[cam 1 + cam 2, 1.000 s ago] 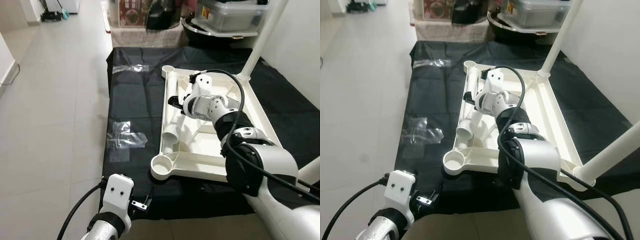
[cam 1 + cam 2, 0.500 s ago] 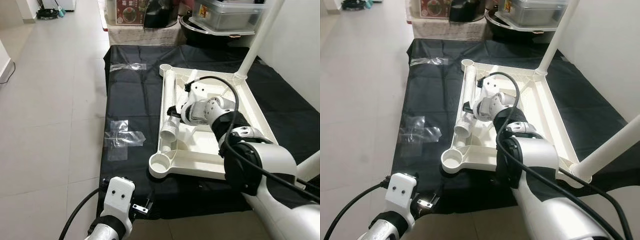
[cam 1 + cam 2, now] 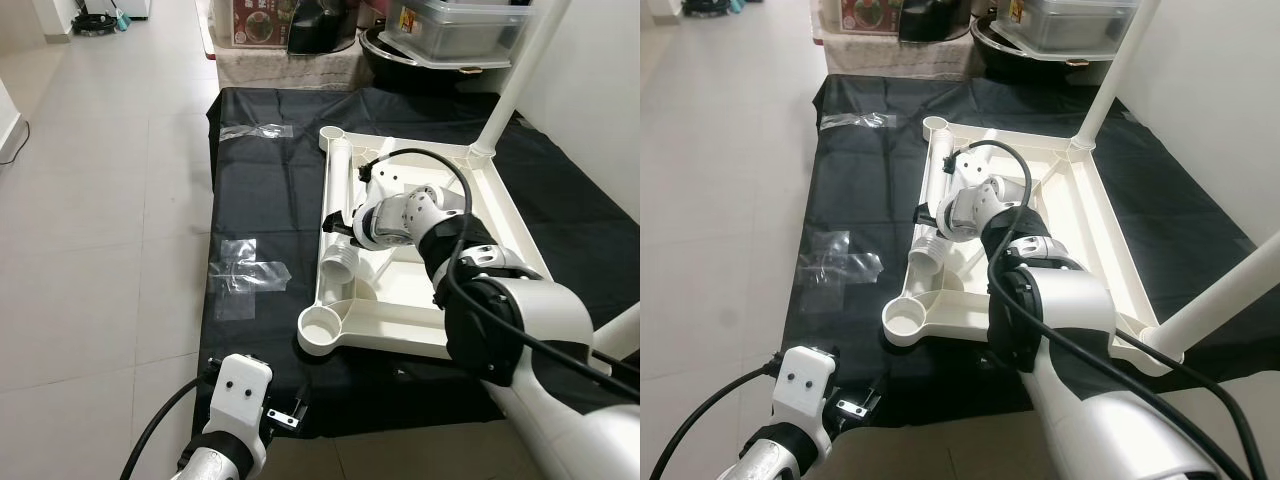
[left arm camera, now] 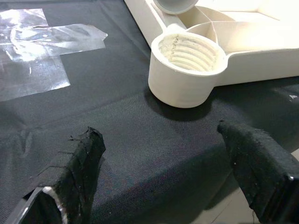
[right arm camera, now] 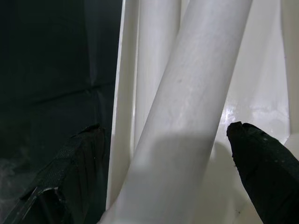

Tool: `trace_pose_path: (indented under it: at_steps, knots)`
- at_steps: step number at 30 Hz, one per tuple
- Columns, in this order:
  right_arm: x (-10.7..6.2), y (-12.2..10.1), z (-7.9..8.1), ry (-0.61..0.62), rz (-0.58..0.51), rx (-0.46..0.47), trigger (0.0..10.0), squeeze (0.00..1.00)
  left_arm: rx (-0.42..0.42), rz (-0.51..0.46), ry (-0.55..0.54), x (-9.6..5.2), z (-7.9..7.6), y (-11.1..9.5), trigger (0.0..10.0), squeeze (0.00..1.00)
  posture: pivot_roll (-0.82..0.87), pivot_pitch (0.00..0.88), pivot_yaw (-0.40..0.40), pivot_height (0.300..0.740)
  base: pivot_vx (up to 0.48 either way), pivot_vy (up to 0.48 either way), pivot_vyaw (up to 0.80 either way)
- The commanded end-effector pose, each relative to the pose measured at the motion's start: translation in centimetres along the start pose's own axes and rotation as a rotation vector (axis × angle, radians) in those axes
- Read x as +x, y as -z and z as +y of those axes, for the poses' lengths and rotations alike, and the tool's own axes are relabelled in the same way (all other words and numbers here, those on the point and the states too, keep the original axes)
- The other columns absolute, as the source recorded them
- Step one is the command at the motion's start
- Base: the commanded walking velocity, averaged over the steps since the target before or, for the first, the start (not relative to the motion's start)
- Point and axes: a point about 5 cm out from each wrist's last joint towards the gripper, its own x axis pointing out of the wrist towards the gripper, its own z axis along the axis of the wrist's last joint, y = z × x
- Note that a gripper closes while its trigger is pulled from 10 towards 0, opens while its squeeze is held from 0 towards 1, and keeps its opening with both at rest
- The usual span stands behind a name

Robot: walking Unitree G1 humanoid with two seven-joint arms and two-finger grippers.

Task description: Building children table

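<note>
A lived-in home, by the look of it: pale tiled floor [image 3: 100, 200] running off as a hallway, well beyond the left gripper. Past the black mat [image 3: 270, 190] it works over stand a clear plastic storage box [image 3: 465, 25] and household clutter [image 3: 290, 25] against the wall.

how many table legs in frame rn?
4. Two lie loose along the upturned tabletop's left edge, one of them between the right tool's fingers. One stands screwed in at the far right corner, one at the near right.

No text or label is legible — print too blurred.
</note>
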Motion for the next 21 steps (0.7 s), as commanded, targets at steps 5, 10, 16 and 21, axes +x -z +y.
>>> trace_pose_path:
  at_steps: [5,10,16,21]
  knots:
    - [1.1,2.0,-0.6,0.027,0.056,-0.046,10.0,0.0,-0.009,0.0,0.005,-0.3,-0.3,-0.1,10.0,0.0,0.07,0.145,-0.141,0.74,0.0,0.0,0.0]
    - [1.6,2.8,-1.0,0.038,0.063,-0.056,4.2,0.0,-0.011,0.0,0.006,-0.3,-0.4,-0.1,10.0,0.0,0.07,0.144,-0.142,0.74,0.0,0.0,0.0]
    - [1.7,3.0,-1.0,0.04,0.065,-0.058,0.0,0.0,-0.013,0.0,0.007,-0.4,-0.4,-0.1,10.0,0.0,0.07,0.146,-0.14,0.74,0.0,0.0,0.0]
    - [1.8,3.2,-1.1,0.035,0.063,-0.058,0.0,0.0,-0.017,0.003,0.007,-0.5,-0.5,0.0,10.0,0.0,0.07,0.148,-0.143,0.74,0.0,0.0,0.0]
